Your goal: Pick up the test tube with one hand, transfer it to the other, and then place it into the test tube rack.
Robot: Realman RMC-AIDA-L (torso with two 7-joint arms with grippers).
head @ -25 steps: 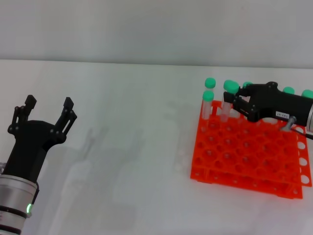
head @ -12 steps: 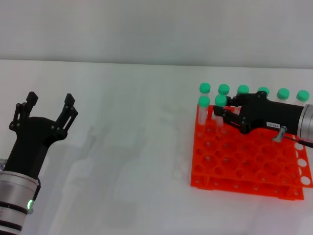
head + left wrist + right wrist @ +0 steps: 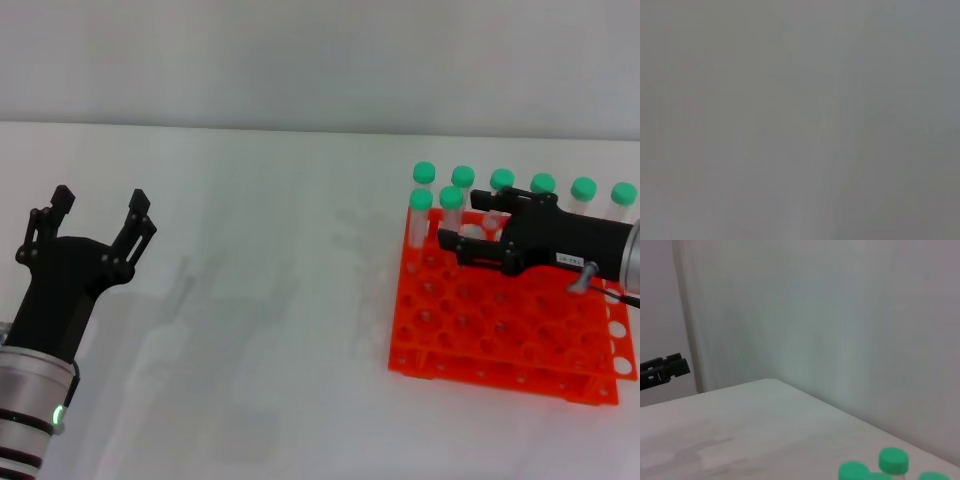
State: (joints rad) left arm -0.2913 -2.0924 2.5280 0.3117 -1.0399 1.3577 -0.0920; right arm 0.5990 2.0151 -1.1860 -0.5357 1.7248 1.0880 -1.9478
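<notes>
The orange test tube rack [image 3: 500, 335] stands on the white table at the right. Several green-capped tubes stand upright in its far rows. One test tube [image 3: 452, 199] stands in the second row beside another tube [image 3: 421, 200], just off my right gripper's fingertips. My right gripper [image 3: 470, 221], black with a white label, hovers over the rack, open and empty. My left gripper [image 3: 100, 205], black claws on a white ringed arm, is open and empty at the far left. The right wrist view shows green caps [image 3: 894, 460] and the left gripper's fingers [image 3: 667, 369] far off.
The white table [image 3: 270, 300] spreads between the two arms, with a pale wall behind it. The left wrist view shows only plain grey.
My right gripper brought the green-capped tube down into the rack's second row and let go of it, its fingers still opening. The left arm has hardly moved.
</notes>
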